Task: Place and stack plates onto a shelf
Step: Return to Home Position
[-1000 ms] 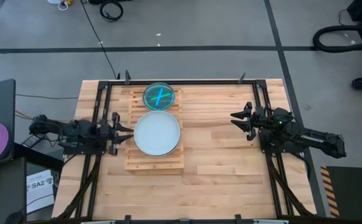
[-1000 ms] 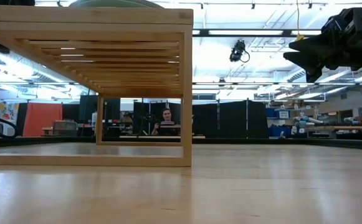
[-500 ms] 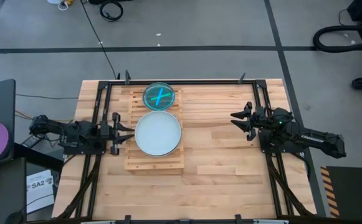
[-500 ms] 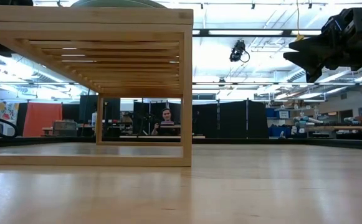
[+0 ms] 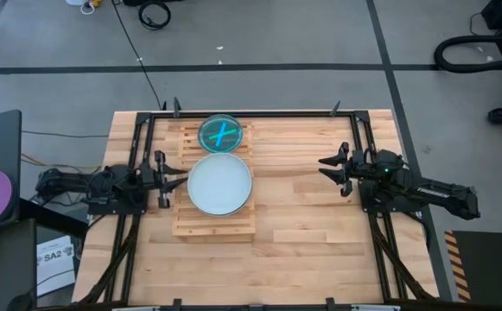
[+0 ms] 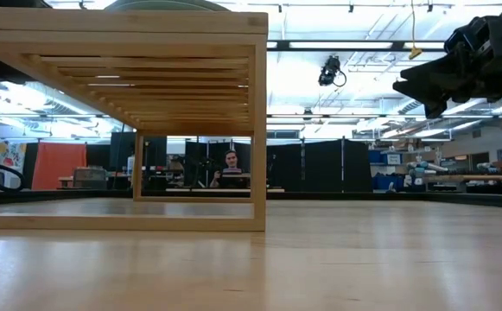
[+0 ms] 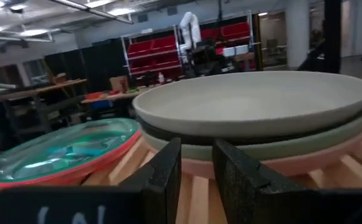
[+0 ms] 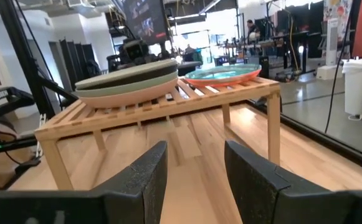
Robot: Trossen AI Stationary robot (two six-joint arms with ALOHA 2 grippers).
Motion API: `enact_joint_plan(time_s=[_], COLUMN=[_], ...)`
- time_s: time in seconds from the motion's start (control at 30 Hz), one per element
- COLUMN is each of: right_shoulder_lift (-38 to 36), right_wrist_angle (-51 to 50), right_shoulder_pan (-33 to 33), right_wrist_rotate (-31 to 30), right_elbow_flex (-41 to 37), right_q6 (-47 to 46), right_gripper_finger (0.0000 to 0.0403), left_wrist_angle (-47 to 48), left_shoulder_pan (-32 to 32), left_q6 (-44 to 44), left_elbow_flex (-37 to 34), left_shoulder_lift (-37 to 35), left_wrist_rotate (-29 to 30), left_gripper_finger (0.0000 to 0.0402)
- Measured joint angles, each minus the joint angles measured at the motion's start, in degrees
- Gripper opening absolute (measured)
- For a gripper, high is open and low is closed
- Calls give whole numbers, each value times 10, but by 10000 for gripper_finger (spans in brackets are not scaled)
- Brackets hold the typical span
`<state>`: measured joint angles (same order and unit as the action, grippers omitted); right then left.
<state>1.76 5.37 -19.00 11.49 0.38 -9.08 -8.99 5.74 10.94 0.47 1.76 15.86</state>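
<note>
From above, the shelf (image 5: 212, 226) sits left of the tabletop's (image 5: 302, 216) middle. It carries the big stack of plates (image 5: 219, 184), with the small stack of plates (image 5: 221, 133) at its 12 o'clock. The left claw (image 5: 171, 175) sits at the big stack's 9 o'clock, just beside the rim. The right claw (image 5: 327, 166) hangs at 3 o'clock, well apart from the shelf.

Level with the tabletop, the shelf (image 6: 121, 22) fills the left side and only a sliver of plate (image 6: 164, 4) shows over it. The right claw (image 6: 415, 86) hangs high and touches nothing. A person (image 6: 231, 160) sits far behind.

Past the left claw (image 7: 197, 149), the fingers (image 7: 162, 177) stand a little apart and hold nothing. The big stack (image 7: 255, 99) looms close, whitish on top, and the small stack (image 7: 68, 152) lies beside it.

Past the right claw (image 8: 193, 162), the fingers (image 8: 149, 180) are partly open and empty, and the shelf (image 8: 168, 115) stands off ahead.

To go home well, the left arm should likely draw straight back toward 9 o'clock before it rises, so no finger catches a rim. The right arm has free room
</note>
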Motion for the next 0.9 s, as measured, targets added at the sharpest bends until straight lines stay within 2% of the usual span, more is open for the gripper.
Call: enact_joint_plan(time_s=[0.17,0.7,0.9], right_shoulder_lift=[0,0,0], right_wrist_angle=[0,1,1], right_shoulder_pan=[0,0,0], right_wrist_rotate=[0,0,1], right_elbow_flex=[0,0,0], right_q6=[-3,1,-1], right_gripper_finger=[165,165,165], left_wrist_angle=[28,60,32], left_shoulder_pan=[-30,-36,-36], left_q6=[-17,-60,-78], left_elbow_flex=[0,0,-1], left_shoulder_lift=[0,0,3], left_wrist_rotate=[-69,-69,-69], left_gripper_finger=[98,98,98])
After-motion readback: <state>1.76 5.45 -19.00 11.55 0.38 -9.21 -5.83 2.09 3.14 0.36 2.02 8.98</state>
